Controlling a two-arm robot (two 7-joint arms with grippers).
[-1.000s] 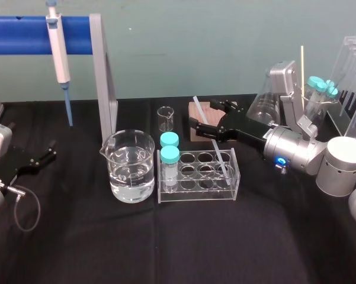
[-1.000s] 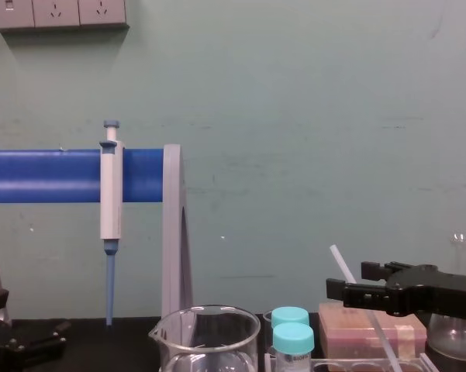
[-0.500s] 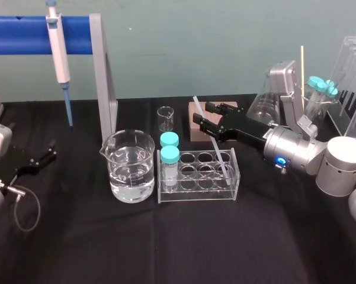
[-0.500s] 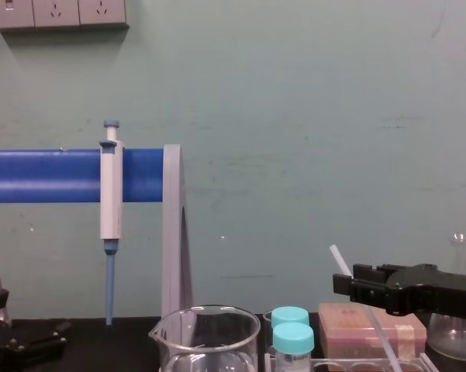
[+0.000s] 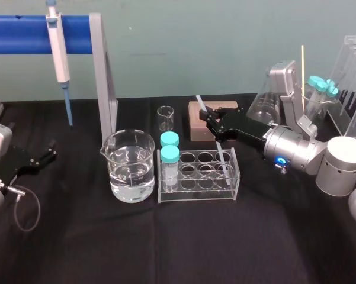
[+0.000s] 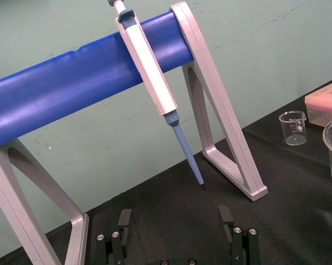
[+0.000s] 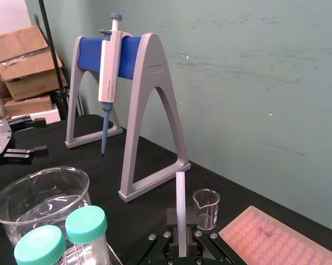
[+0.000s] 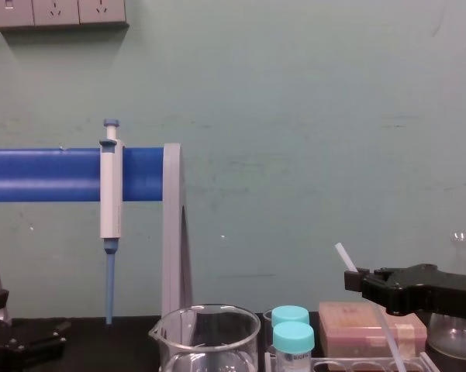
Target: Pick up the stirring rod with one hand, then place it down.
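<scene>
The stirring rod (image 5: 202, 105) is a thin translucent whitish stick that leans up and back out of the clear tube rack (image 5: 198, 193), with its lower end in a back-right hole. My right gripper (image 5: 209, 120) reaches in from the right, and its black fingers are shut on the rod's upper part. In the right wrist view the stirring rod (image 7: 180, 207) stands upright, pinched between the fingers of the right gripper (image 7: 181, 238). The chest view shows the rod's tip (image 8: 345, 256) sticking out above the gripper (image 8: 351, 280). My left gripper (image 5: 40, 156) rests open at the far left of the table, fingers (image 6: 124, 221) spread.
Two blue-capped vials (image 5: 169, 155) stand at the rack's left end. A beaker of water (image 5: 130, 167) sits left of it, with a small empty beaker (image 5: 165, 118) and a pinkish block (image 5: 197, 123) behind. A pipette (image 5: 58, 48) hangs on the blue stand (image 5: 103, 83). Flask (image 5: 264, 107) and tube racks stand at right.
My right gripper's fingers have closed from wide apart onto the rod. The rod's top has shifted slightly to the right. The left arm has not moved.
</scene>
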